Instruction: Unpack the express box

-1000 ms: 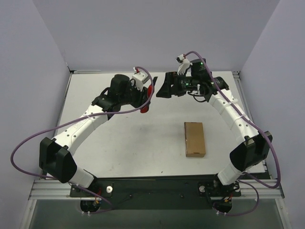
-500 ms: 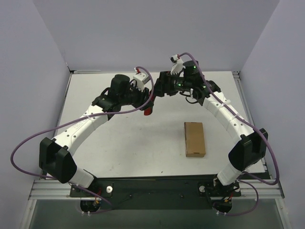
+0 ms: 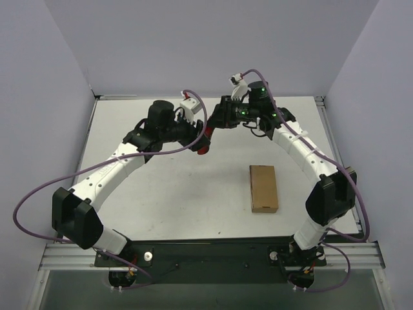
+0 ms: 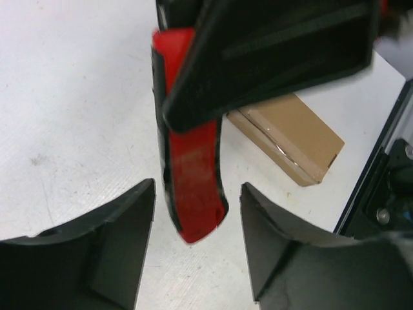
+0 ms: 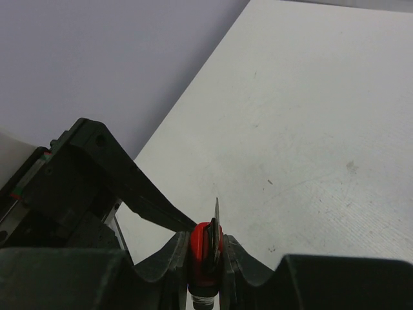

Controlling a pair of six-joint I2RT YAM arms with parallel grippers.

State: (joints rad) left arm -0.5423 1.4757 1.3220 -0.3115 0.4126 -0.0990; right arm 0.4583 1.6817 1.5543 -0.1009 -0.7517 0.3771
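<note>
The express box [image 3: 263, 188] is a flat brown cardboard box lying closed on the white table, right of centre; the left wrist view also catches the box [image 4: 290, 132]. Above the far middle of the table the two grippers meet at a red-and-black utility knife [image 3: 204, 143]. My right gripper [image 5: 206, 240] is shut on the knife [image 5: 206, 252], whose blade sticks out between the fingers. My left gripper [image 4: 197, 187] is open, its fingers apart on either side of the knife's red end [image 4: 193, 194] without touching it.
The white table [image 3: 161, 194] is walled by grey panels at the back and on both sides. Both arms reach to the far middle, well away from the box. A black rail runs along the table's front edge.
My right gripper moved left onto the knife and shut on it. My left gripper, which held the knife, has opened its jaws. The box has not moved.
</note>
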